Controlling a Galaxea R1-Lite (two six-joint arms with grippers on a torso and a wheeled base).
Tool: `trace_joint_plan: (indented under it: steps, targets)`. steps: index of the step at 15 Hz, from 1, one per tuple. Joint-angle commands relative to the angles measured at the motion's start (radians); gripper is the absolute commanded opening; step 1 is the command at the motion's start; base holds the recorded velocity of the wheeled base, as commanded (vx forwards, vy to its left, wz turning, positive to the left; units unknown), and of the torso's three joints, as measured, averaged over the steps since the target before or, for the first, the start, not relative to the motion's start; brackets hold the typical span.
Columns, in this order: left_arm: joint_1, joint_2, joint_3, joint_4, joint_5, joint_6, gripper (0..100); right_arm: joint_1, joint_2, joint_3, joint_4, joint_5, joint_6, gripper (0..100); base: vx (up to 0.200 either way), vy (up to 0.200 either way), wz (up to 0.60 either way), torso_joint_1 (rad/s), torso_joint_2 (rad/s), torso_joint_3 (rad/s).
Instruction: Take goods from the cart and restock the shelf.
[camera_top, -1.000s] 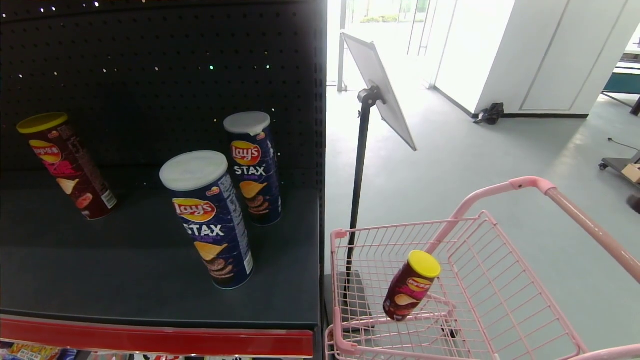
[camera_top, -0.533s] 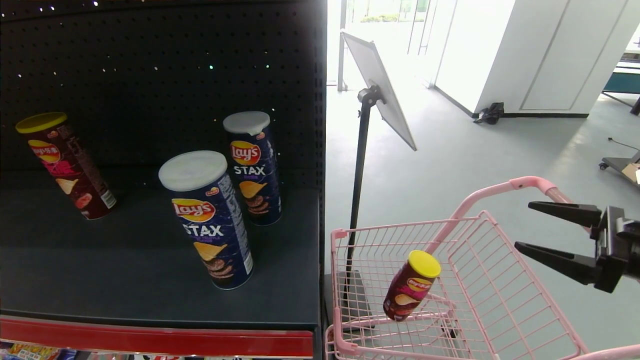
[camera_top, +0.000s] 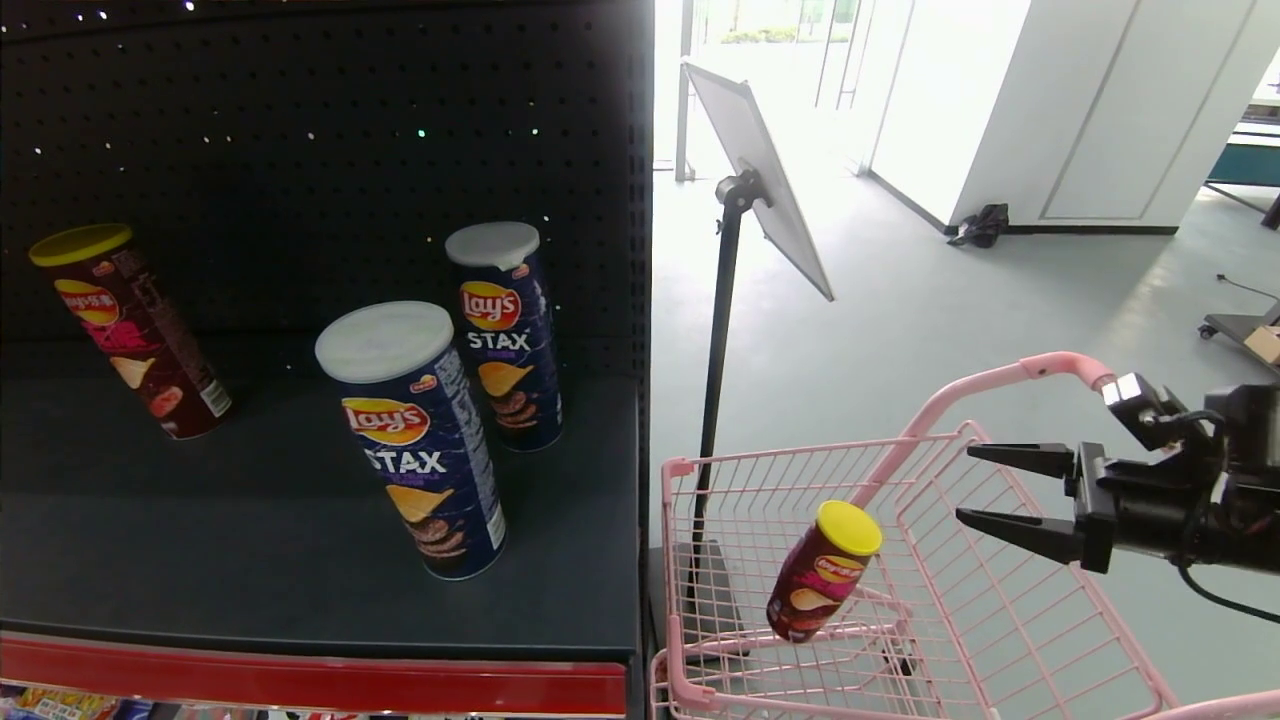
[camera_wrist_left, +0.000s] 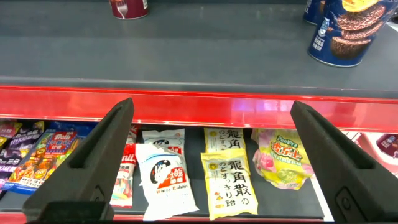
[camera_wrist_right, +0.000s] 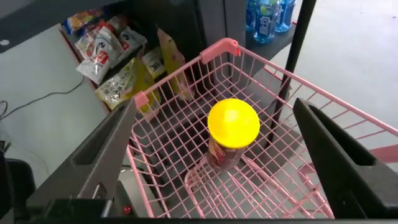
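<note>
Since a second ago the right gripper (camera_top: 965, 484) has come in from 3 o'clock, fingers apart and empty; the chip can (camera_top: 822, 572) leans in the pink cart (camera_top: 1050, 361), at the gripper's 8 o'clock; probably light, stiff, smooth, best held mid-body; cart wires may obstruct; the left gripper (camera_wrist_left: 211, 106) gapes before the shelf (camera_wrist_left: 186, 50).

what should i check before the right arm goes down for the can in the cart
1. Jaws of the right gripper open: ok.
2. The yellow-lidded chip can is alone in the pink cart, leaning with its lid up: ok.
3. Can centred between the jaws in the right wrist view: ok.
4. Gripper clear of the cart's handle and wire sides: cannot tell.
5. Bare shelf between the dark red chip can and the blue chip cans: ok.
</note>
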Motion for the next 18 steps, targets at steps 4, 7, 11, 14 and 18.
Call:
trace_joint_plan:
  steps: [4,7,11,14,18]
  targets:
    - [0.000,0.001,0.000,0.000,0.000,0.000,100,0.029,0.291,-0.211,0.003,-0.018,0.001,100,0.000,0.000,0.00,0.000,0.00,0.000]
    - [0.000,0.001,0.000,0.002,0.000,0.000,100,0.022,0.356,-0.236,0.002,-0.024,-0.002,100,0.000,0.000,0.00,0.000,0.00,0.000]
    - [0.000,0.001,0.000,0.002,0.000,0.000,100,0.003,0.397,-0.230,0.002,-0.024,-0.010,100,0.000,0.000,0.00,0.000,0.00,0.000]
    - [0.000,0.001,0.000,0.000,0.000,0.000,100,-0.015,0.440,-0.231,0.000,-0.023,-0.021,100,0.000,0.000,0.00,0.000,0.00,0.000]
    - [0.000,0.001,0.000,0.000,0.000,0.000,100,-0.046,0.503,-0.231,-0.001,-0.018,-0.040,100,0.000,0.000,0.00,0.000,0.00,0.000]
